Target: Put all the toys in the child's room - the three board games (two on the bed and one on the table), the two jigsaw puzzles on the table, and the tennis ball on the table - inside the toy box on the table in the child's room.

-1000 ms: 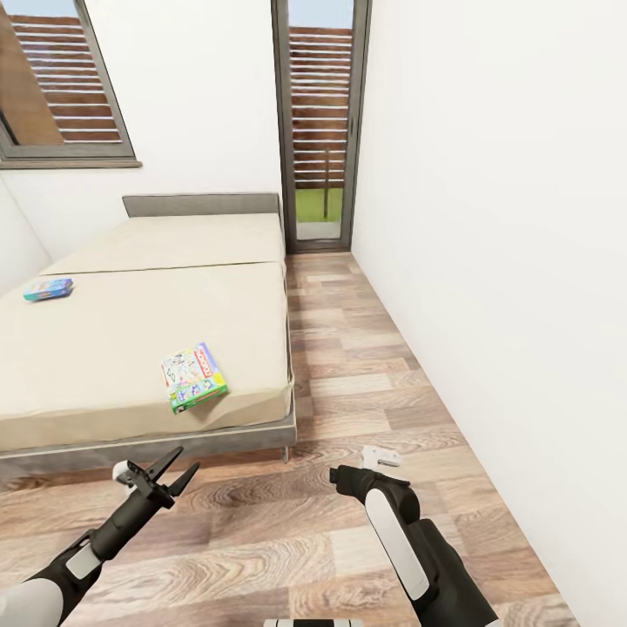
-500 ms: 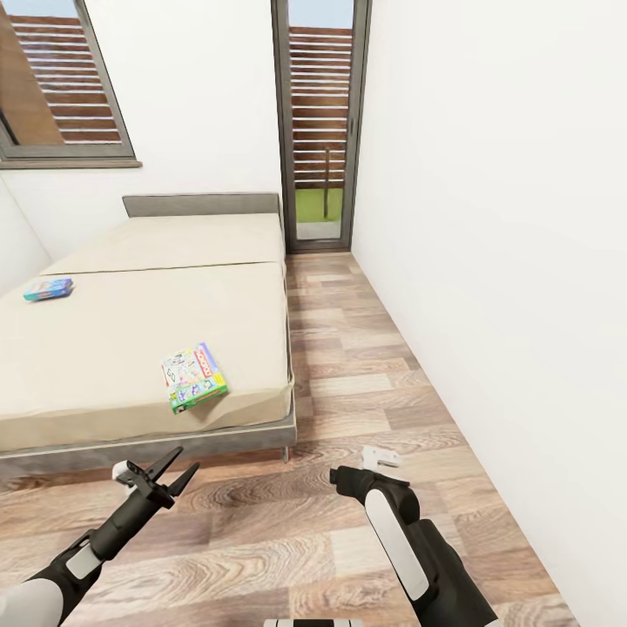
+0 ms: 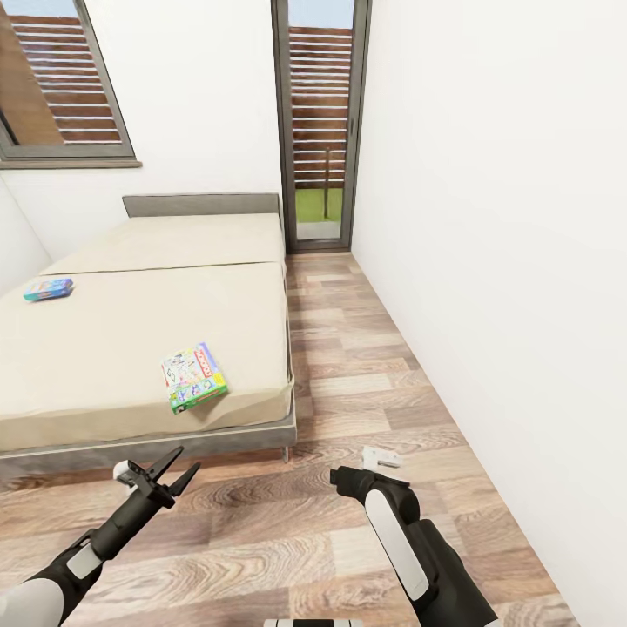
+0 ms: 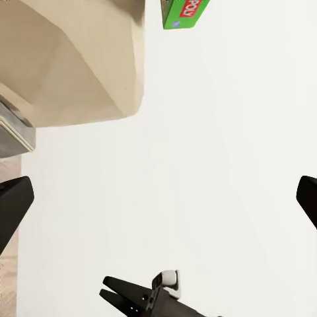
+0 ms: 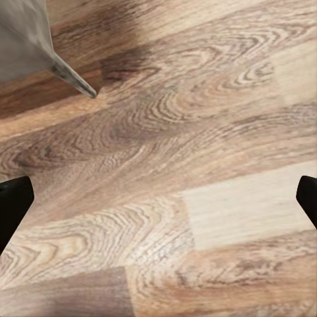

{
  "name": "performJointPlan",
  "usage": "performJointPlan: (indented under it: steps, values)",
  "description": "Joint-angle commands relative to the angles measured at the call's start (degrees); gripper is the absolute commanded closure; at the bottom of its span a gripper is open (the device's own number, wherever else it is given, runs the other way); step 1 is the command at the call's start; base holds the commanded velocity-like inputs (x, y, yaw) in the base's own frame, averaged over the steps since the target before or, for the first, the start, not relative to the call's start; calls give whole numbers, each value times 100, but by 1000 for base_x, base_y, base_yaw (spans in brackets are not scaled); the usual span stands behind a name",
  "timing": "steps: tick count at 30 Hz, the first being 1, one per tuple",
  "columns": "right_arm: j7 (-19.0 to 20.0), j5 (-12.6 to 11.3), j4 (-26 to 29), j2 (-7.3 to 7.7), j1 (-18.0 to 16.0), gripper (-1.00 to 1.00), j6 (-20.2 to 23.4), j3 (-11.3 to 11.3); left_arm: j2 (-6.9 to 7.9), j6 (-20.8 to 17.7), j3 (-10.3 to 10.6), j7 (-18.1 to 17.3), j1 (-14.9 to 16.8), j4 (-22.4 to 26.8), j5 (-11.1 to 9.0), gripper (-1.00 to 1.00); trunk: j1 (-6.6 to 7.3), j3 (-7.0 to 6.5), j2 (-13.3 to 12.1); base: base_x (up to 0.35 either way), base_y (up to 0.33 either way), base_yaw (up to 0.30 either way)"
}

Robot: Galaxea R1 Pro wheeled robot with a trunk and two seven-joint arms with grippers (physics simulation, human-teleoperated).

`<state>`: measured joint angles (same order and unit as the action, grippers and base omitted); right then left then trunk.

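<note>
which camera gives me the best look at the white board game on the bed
The head view: the white board game lies whole, face up, near the bed's front corner. The left wrist view catches just its green edge.

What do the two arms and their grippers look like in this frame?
Both arms have white shell segments joined by black links. The left gripper is black, with two thin pointed fingers and a small white knob beside its base. The right gripper looks black, set on a black wrist above a long white forearm panel.
</note>
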<state>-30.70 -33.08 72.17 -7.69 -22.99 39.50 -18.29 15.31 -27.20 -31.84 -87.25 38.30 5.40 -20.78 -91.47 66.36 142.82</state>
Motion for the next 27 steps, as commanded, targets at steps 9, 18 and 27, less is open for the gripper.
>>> performJointPlan:
  steps: [9,18,27]
  values:
    - [-59,-59,-1,0,-4,-100,5,-8,2,-40,40,-19,2,0,-32,-100,1,5,2,2,0,0]
    - [-63,-56,-3,3,-4,-100,5,-8,-45,-37,32,-3,0,-42,-19,-100,1,5,2,95,0,0]
    - [-68,-50,-43,4,-4,-100,5,0,-58,-34,33,5,-125,-15,-27,-100,1,5,2,15,0,0]
